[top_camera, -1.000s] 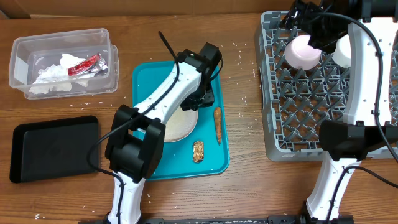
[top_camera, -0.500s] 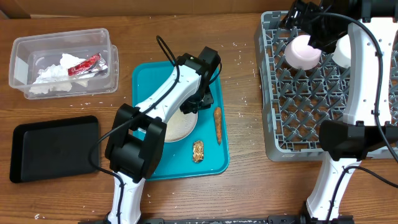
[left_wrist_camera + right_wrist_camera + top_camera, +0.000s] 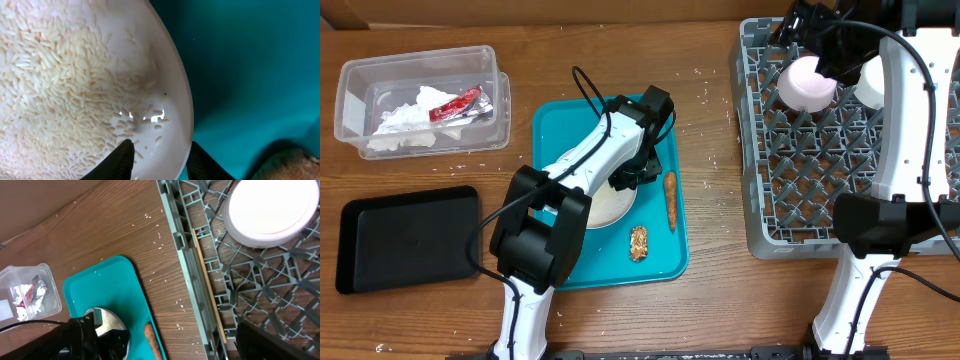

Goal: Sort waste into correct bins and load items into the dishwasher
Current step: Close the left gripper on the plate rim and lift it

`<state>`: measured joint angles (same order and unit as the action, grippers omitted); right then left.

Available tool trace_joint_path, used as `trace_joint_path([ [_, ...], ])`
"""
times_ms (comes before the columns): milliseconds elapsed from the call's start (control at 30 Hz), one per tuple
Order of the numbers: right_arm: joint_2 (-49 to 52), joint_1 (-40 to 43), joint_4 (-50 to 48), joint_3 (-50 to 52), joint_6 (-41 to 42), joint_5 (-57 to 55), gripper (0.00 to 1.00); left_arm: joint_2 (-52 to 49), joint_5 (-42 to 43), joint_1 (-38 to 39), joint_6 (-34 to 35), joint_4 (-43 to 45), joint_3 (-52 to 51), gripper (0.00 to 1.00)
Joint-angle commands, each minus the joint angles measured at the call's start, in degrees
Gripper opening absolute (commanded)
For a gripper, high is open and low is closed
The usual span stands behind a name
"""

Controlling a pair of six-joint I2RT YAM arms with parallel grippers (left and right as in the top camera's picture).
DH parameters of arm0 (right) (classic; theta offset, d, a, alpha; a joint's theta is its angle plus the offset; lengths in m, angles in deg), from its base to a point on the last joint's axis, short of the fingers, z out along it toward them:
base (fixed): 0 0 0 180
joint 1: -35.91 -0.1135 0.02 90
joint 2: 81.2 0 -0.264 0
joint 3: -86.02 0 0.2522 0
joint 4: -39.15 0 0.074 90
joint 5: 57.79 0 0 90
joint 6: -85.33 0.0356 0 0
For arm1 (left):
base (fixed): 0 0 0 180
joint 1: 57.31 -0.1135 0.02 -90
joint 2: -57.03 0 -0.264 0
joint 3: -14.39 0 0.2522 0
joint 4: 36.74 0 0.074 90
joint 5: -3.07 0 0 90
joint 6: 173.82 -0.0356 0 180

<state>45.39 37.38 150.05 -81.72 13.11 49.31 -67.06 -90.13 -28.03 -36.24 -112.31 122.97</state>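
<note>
Straddling plate [image 3: 176, 100] rim, left pincer [image 3: 161, 159] part-open, carrot [image 3: 670, 198] just beside, right pincer [image 3: 815, 30] unclear

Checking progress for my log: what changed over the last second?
The left gripper shifted slightly down the overhead view, settling over the plate rim; its fingers straddle the rim, not visibly clamped. Nothing was taken or released. The carrot, food chunk and dish rack stayed put.
</note>
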Motion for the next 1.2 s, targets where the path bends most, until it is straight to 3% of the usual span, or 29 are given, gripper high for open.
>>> trace_joint_path([
  [0,-1.3,0.1,-0.2,-0.5,-0.2,-0.6,1.0,-1.2,-2.8,0.7,0.9,0.3,-0.9,0.37],
  [967,-1.3,0.1,-0.2,-0.5,-0.2,-0.6,1.0,-1.2,-3.2,1.2,0.0,3.3,-4.2,0.33],
  [1167,-1.3,0.1,-0.2,-0.5,-0.2,-0.6,1.0,-1.2,-3.2,1.2,-1.4,3.1,-4.2,0.16],
])
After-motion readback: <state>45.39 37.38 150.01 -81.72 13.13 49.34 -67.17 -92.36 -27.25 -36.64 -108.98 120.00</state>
